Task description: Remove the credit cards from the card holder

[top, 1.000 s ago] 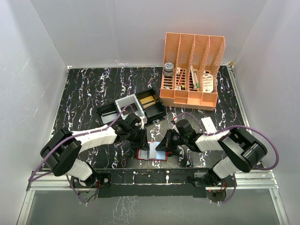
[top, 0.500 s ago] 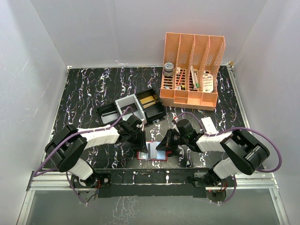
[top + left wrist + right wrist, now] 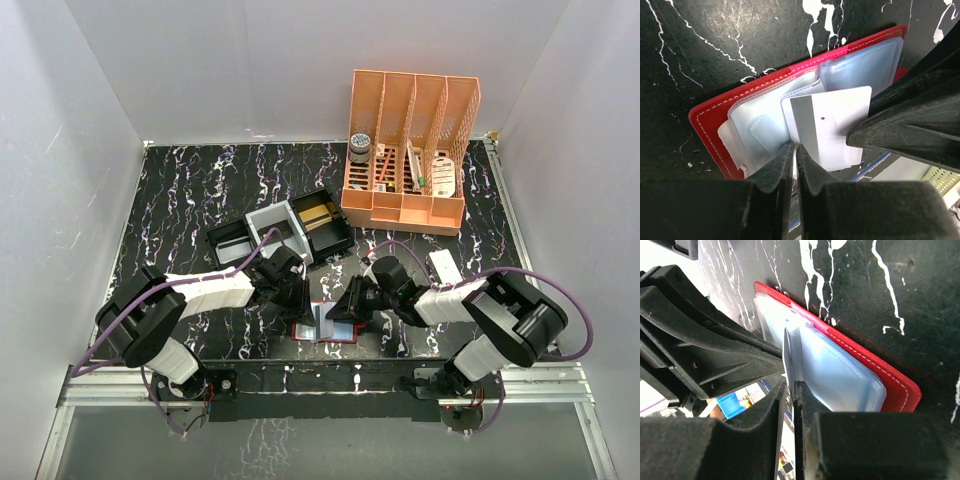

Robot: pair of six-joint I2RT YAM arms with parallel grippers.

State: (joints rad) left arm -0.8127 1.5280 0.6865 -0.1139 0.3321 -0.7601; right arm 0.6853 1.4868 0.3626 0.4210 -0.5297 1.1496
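Left hand (image 3: 794,150) tipped down, pinching credit card (image 3: 835,120) over card holder (image 3: 705,120).

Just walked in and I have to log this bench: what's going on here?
Both arms are working over the red card holder, which lies open on the table just in front of their bases. The left gripper is pinched on the corner of a pale credit card that pokes out among the clear sleeves. The right gripper has its fingers nearly together at a sleeve's edge; whether it actually grips is unclear.
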